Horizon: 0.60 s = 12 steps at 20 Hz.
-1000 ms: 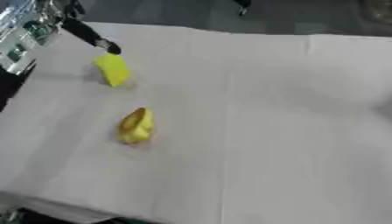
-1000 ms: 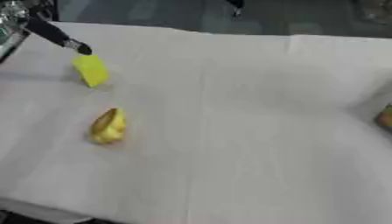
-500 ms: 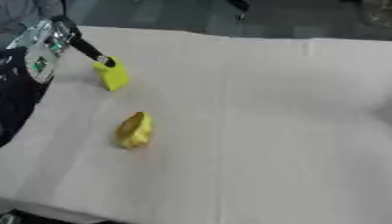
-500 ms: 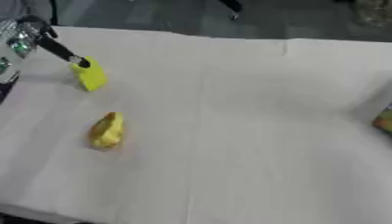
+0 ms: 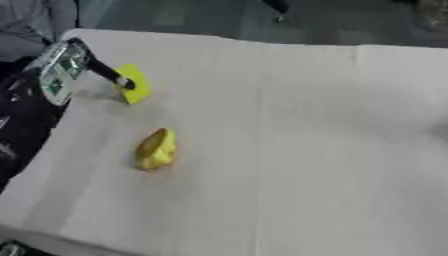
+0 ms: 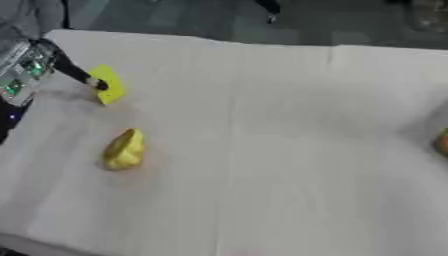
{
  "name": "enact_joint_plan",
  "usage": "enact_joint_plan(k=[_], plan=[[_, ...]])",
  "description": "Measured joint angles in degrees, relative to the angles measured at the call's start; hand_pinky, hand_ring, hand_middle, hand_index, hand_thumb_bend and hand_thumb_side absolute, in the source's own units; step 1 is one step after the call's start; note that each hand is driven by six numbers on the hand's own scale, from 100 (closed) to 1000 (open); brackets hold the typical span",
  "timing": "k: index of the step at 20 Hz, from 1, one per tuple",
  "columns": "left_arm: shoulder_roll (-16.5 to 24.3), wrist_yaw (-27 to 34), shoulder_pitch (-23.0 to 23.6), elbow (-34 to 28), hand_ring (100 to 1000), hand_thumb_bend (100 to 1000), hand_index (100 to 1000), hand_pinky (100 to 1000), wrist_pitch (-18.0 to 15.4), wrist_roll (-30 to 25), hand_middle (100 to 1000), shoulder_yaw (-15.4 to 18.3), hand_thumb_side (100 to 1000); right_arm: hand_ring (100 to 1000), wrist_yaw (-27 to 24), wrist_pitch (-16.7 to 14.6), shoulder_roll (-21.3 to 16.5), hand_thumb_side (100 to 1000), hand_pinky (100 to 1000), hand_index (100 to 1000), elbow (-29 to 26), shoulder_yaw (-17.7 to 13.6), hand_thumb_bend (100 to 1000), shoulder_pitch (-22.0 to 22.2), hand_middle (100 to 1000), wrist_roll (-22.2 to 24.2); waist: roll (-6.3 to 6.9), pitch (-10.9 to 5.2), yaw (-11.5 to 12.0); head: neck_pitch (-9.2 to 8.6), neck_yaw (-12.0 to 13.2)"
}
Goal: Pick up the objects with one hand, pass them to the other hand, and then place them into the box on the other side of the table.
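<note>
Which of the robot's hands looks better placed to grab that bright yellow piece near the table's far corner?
The left. Its left hand already reaches in from the left side with a fingertip at the yellow block. The right hand shows in neither view, so it would probably have to cross the whole table.

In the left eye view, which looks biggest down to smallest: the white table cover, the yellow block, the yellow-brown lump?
1. White table cover, by far the largest.
2. Yellow-brown lump and yellow block look alike; the lump lies nearer the camera, so their order is unsure.
</note>
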Motion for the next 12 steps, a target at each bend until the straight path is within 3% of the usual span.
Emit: enact_joint_plan(k=[12], plan=[[-0.4, 7.3, 0.6, -0.1, 774, 678, 754, 818, -0.8, 2.8, 690, 0.3, 171, 882, 0.0, 0.3, 0.4, 618, 812, 907, 0.4, 0.0, 100, 0.0, 755, 0.0, 0.00, 0.22, -0.3, -0.20, 0.7]])
